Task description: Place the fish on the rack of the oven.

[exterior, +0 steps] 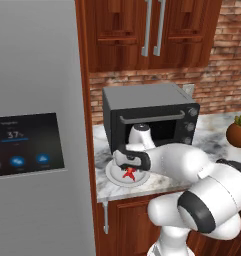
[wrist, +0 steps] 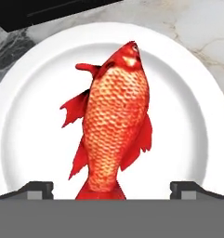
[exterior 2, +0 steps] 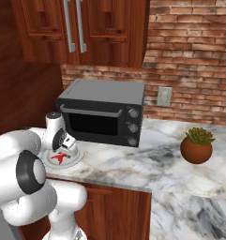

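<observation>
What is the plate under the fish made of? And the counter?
The plate looks like smooth glazed ceramic: plain white and evenly glossy, though it could be plastic. The counter looks like polished marble: pale stone with grey veins. The fish lies on the plate, scaly and red-orange.

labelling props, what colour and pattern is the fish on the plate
Red-orange with a scale pattern and red fins; the fish shows best in the hand view.

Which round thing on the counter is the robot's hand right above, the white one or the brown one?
The white plate, with the red fish lying on it. The end effector hangs just over it; the brown plant pot sits far along the counter.
</observation>
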